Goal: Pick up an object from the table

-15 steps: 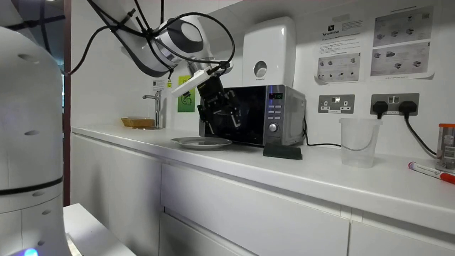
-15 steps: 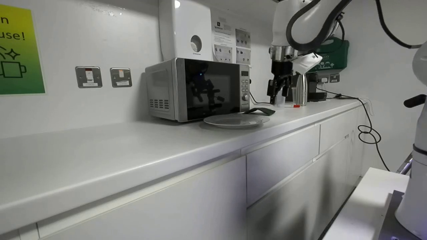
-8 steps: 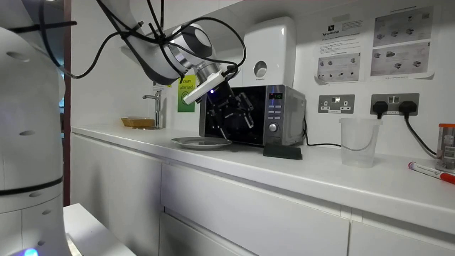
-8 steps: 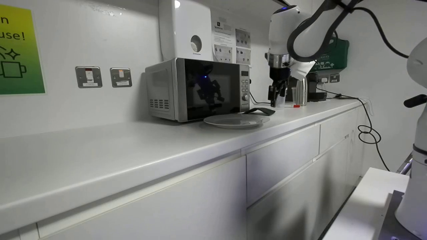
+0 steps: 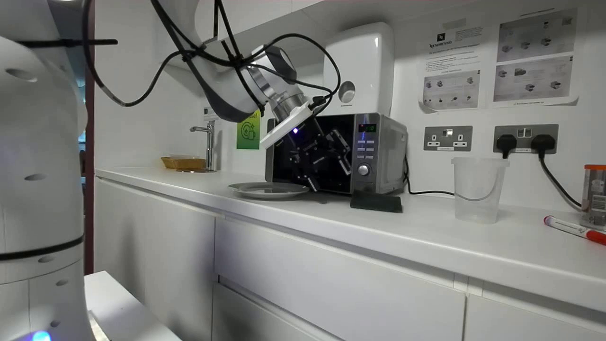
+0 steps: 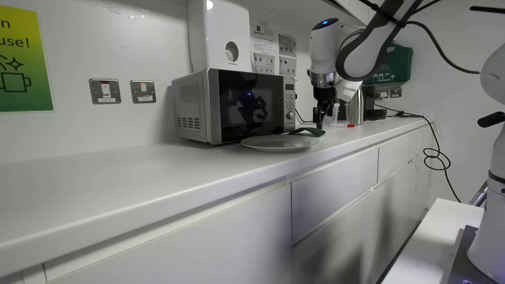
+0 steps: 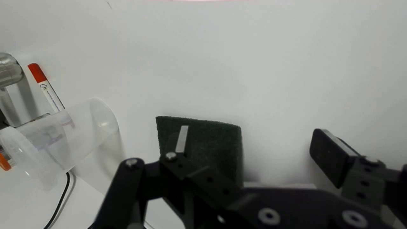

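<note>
The object is a flat, dark green-black oblong pad (image 5: 376, 201) lying on the white counter (image 5: 426, 234) in front of the microwave. In an exterior view it (image 6: 311, 130) appears slightly arched behind the plate. My gripper (image 5: 330, 176) is open, tilted and empty, above the counter between plate and pad. In an exterior view the gripper (image 6: 319, 124) appears close by the pad's end. In the wrist view the gripper (image 7: 254, 143) has its left finger overlapping the pad (image 7: 210, 136) and its right finger over bare counter. The gripper hides the pad's lower part there.
A round grey plate (image 5: 268, 190) lies beside the pad. The microwave (image 6: 252, 114) stands directly behind. A clear plastic cup (image 5: 479, 189), a red-capped marker (image 5: 575, 228) and an orange-lidded jar (image 5: 594, 199) stand further along. A black cable (image 5: 431, 192) runs behind the cup.
The gripper has moved down and along the counter, past the plate toward the pad, with its fingers staying open. The pad, plate and other things have not moved.
</note>
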You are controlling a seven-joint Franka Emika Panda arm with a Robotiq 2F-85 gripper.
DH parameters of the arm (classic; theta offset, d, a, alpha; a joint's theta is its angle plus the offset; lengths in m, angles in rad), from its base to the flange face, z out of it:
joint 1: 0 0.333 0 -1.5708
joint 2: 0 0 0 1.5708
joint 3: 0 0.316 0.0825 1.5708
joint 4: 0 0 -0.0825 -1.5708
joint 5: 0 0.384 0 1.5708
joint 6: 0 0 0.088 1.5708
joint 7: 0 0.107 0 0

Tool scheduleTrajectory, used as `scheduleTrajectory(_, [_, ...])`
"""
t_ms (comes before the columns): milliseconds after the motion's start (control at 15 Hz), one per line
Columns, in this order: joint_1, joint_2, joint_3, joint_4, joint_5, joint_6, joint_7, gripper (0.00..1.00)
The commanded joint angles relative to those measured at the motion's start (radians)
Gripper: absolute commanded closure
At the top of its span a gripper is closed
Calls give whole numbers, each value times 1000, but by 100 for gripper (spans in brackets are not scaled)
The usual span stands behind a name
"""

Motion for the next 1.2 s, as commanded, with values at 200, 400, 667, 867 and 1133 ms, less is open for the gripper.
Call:
scheduleTrajectory(200, [36, 143, -38, 117, -140, -9, 141, 0])
scheduleTrajectory(400, [47, 192, -58, 160, -202, -10, 193, 0])
scheduleTrajectory(667, [71, 256, -96, 220, -250, -18, 236, 0])
scheduleTrajectory(867, [89, 290, -118, 251, -268, -18, 254, 0])
scheduleTrajectory(1133, [114, 319, -136, 280, -263, -18, 260, 0])
